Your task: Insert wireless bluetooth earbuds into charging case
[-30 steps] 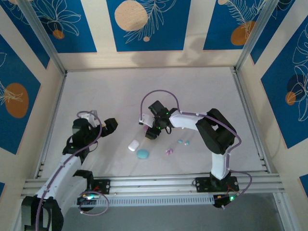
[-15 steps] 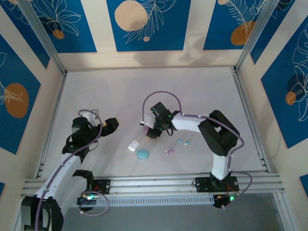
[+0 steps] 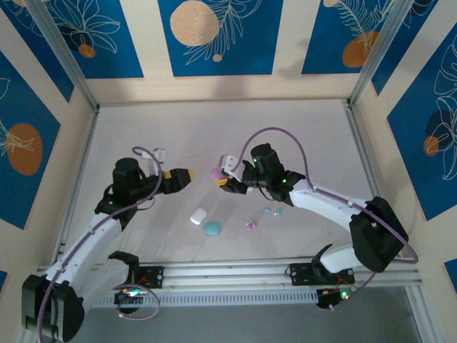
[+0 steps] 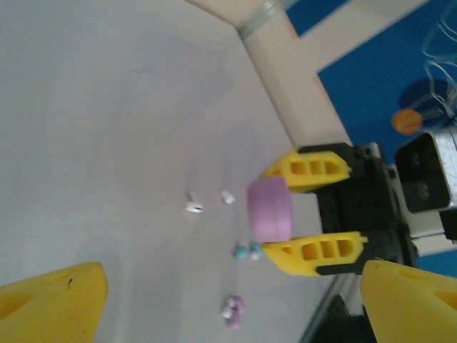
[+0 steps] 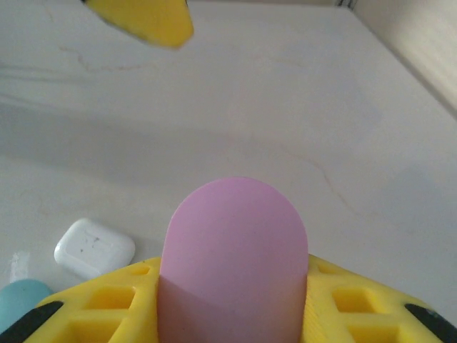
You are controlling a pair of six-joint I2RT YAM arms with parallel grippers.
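Your left gripper [image 3: 183, 174] stands wide open and empty, aimed toward three o'clock at the pink charging case [image 3: 214, 174]. The right gripper [image 3: 224, 177] clamps that case, seemingly raised off the table [image 3: 300, 136]. Keep the right hold firm and level, and ease the left jaws squarely around its free end. The pink earbuds [image 3: 250, 225] lie at five o'clock from the case.

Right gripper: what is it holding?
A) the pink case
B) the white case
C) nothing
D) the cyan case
A: the right gripper is closed on the pink case, while the white case and the cyan case lie on the table.
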